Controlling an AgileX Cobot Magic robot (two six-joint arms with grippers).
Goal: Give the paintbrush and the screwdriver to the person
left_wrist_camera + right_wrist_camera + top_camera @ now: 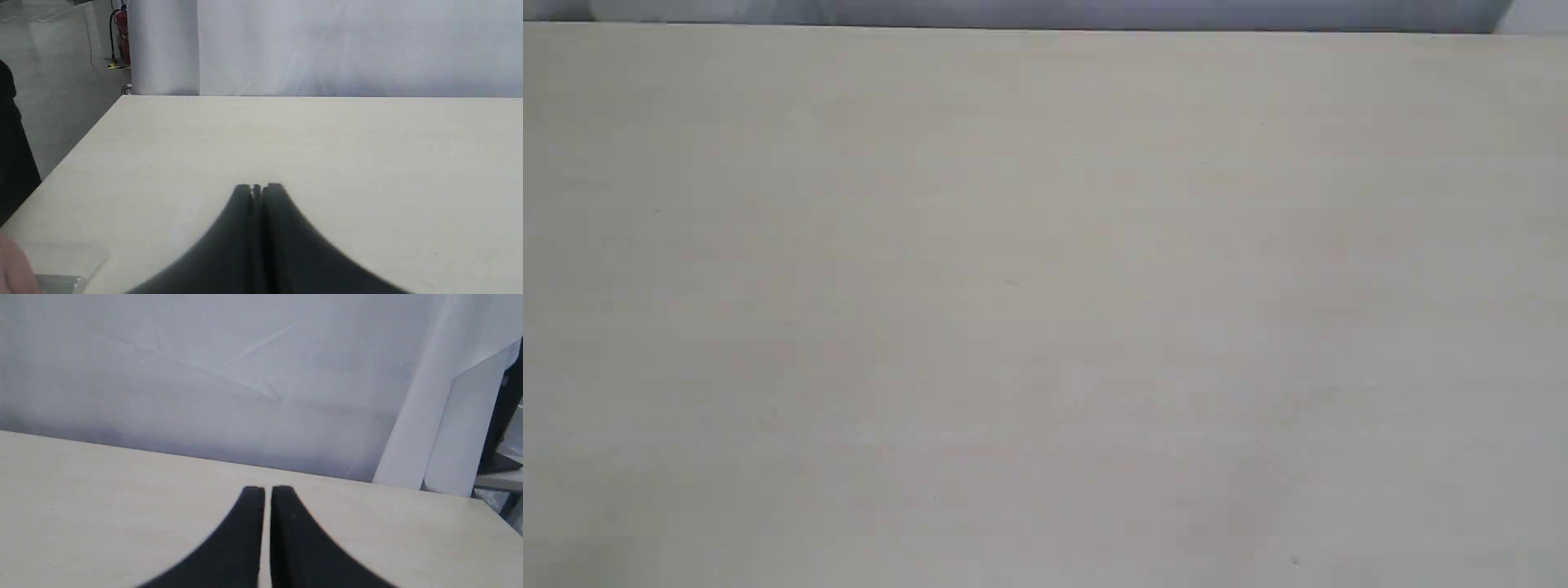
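Only a sliver of the paintbrush (61, 281) shows, at the lower left corner of the left wrist view: a ribbed silver ferrule with a blurred pale patch above it that looks like the bristles. Just beside it, at the very left edge, is a pinkish blur, probably the person's hand (12, 265), though it is too soft to be sure. The screwdriver is nowhere to be seen in any view.

The left gripper (258, 188) hangs above the table (327, 143) with its fingers pressed together and nothing between them. The right gripper (267, 490) is nearly closed too, a thin slit left between its fingers, and it holds nothing. The exterior view shows only bare pale tabletop, no arms.

To me the task looks finished: the table is bare and the brush is by the person's hand. No further grasp is called for, and the arms can stay at rest; the brush's handle lies out of frame. A red fire extinguisher (124, 36) stands at the upper left, on the floor.
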